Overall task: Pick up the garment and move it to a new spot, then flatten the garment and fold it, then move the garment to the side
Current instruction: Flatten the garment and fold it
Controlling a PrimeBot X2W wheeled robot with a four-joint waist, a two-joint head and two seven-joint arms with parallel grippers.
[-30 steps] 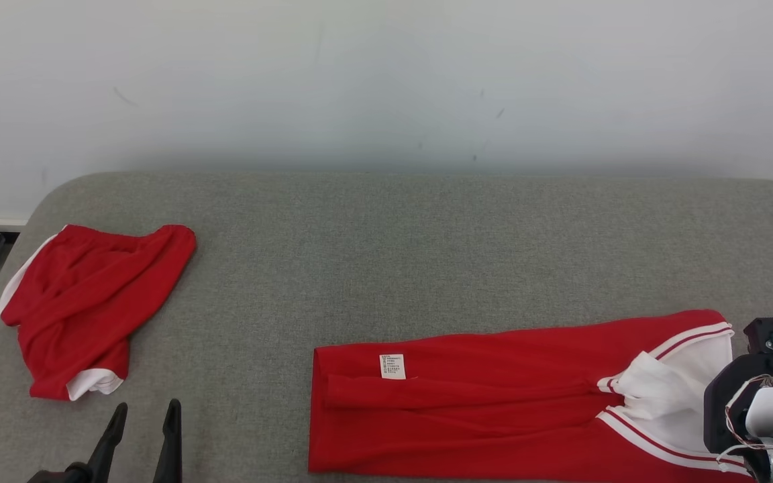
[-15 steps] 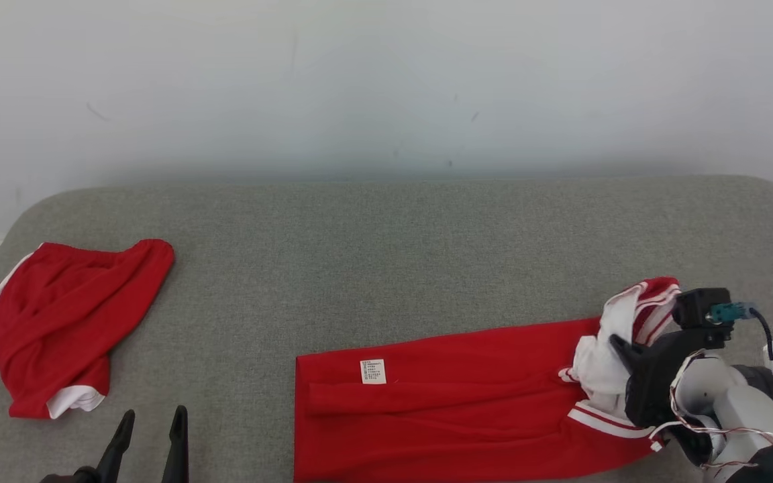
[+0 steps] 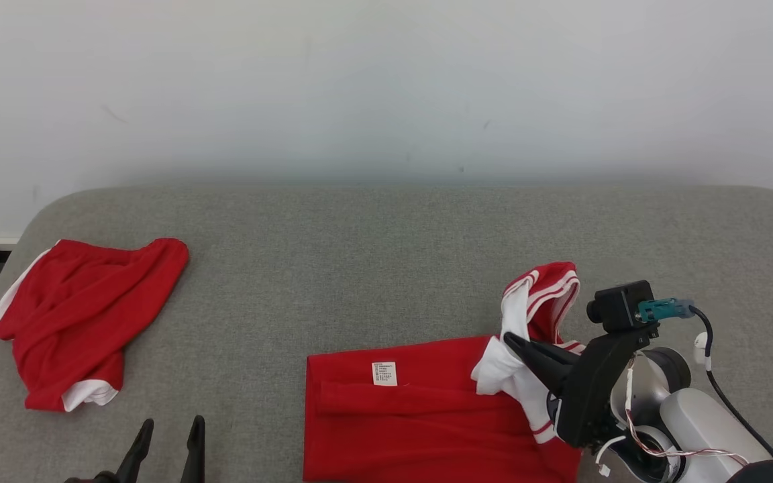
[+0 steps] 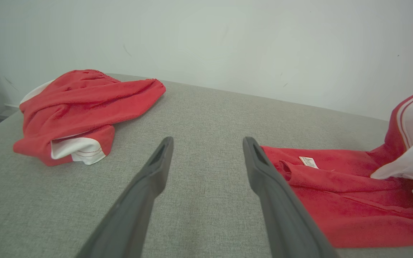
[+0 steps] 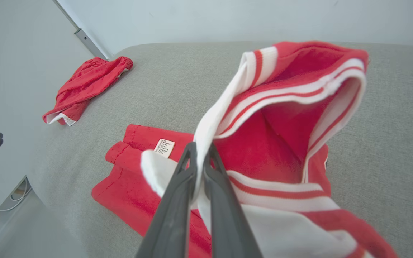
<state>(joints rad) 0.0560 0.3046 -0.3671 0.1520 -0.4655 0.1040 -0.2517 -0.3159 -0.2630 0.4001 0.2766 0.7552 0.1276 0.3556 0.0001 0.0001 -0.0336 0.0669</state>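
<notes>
Folding looked half done: the right gripper (image 5: 199, 148), jaws clenched on the garment (image 3: 413, 416), held its striped end above the flat half; the left gripper (image 4: 208, 140) sat with jaws released; the side move remained.

Readable text: none | white care label (image 3: 384, 373) on the red garment (image 3: 427, 422), near its folded end on the head view's left | several rows of dark print, too small to read

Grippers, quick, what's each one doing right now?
Left gripper: open, holding nothing.
Right gripper: shut on the garment, at its white edge.
</notes>
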